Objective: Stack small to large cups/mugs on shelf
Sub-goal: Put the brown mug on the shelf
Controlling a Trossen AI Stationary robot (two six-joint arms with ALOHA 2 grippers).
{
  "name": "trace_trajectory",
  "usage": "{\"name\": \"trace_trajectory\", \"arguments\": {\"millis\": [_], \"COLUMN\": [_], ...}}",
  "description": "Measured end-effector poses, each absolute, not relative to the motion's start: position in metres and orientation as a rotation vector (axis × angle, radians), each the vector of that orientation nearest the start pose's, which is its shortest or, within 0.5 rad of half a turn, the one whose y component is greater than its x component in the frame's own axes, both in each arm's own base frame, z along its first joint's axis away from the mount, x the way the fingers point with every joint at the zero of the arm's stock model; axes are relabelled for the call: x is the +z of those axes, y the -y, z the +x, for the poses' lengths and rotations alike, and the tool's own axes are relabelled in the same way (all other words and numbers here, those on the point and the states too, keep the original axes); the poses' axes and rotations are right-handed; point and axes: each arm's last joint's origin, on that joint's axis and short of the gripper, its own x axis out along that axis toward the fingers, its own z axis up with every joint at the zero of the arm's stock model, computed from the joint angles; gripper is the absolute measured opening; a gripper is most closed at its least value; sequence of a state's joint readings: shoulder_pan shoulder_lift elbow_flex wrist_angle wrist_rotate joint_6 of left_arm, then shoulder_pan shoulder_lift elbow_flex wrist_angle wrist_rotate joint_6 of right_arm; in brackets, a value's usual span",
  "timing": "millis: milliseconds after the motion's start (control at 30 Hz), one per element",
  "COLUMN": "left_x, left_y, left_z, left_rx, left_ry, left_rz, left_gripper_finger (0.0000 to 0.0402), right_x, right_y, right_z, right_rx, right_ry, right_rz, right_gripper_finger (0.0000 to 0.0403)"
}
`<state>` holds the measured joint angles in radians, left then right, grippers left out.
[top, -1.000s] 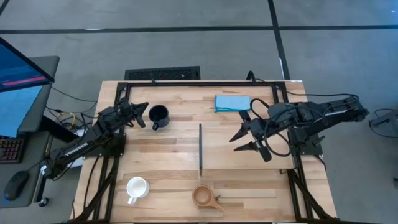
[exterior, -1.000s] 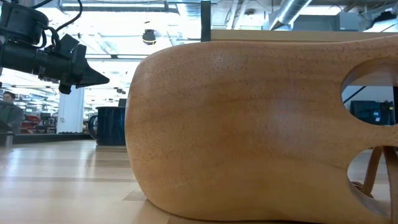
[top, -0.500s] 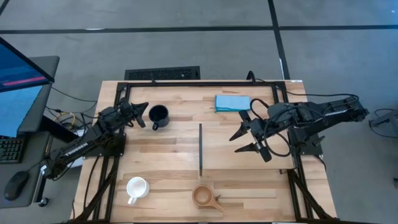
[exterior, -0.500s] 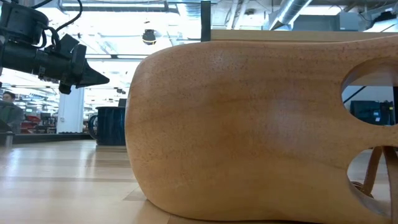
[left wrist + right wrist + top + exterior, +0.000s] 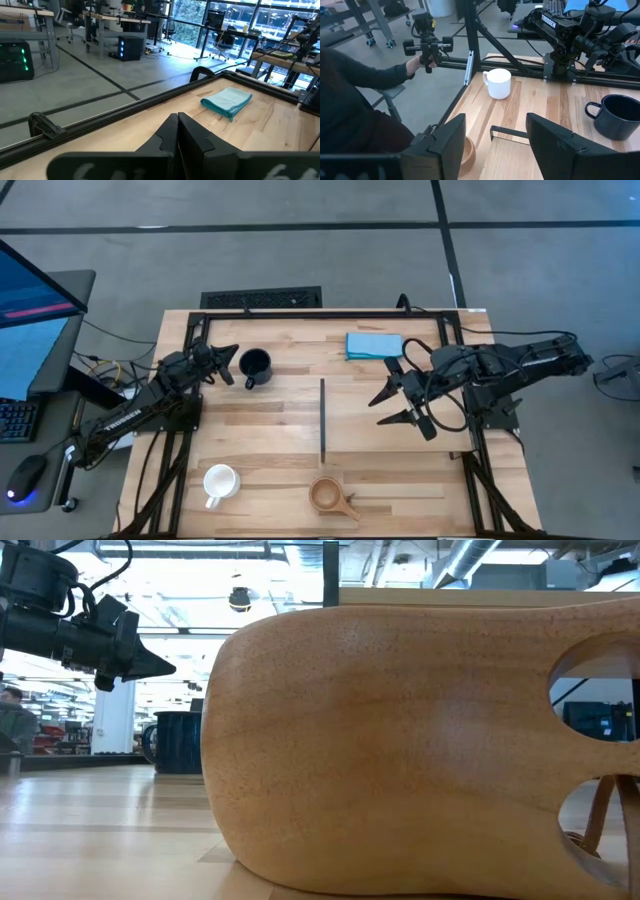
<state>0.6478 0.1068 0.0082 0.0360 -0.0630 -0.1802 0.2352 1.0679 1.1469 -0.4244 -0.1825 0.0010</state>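
My right gripper (image 5: 392,404) hovers with its jaws spread wide and empty, just off the shelf's black strip (image 5: 323,420). The small tan wooden cup (image 5: 326,496) stands on the surface ahead of these jaws and off to one side, past the strip's near end, its pointed handle aimed away toward the surface's right side. My right arm looks nearer to it. My left gripper (image 5: 226,354) waits with jaws shut and empty, just beside the black mug (image 5: 256,365). The white mug (image 5: 219,481) stands well apart from both.
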Motion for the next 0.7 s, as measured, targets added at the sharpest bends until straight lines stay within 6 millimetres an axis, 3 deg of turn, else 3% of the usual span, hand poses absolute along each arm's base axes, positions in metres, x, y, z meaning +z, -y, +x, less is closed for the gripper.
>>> {"name": "trace_trajectory", "arguments": {"millis": [400,700], "left_x": [0.1612,0.1611], "left_y": [-0.064,-0.064], "left_z": [0.0816,0.0816], "left_rx": [0.714,0.714], "left_ry": [0.003,0.002], "left_rz": [-0.191,-0.191], "left_gripper_finger": [0.0,0.0], "right_x": [0.3813,0.3811], "right_y": [-0.0568,-0.0524], "right_z": [0.2156,0.2171], "right_rx": [0.415,0.262], "right_ry": [-0.336,-0.337], "right_rz": [-0.069,-0.097], "right_gripper_finger": [0.0232,0.0232]}}
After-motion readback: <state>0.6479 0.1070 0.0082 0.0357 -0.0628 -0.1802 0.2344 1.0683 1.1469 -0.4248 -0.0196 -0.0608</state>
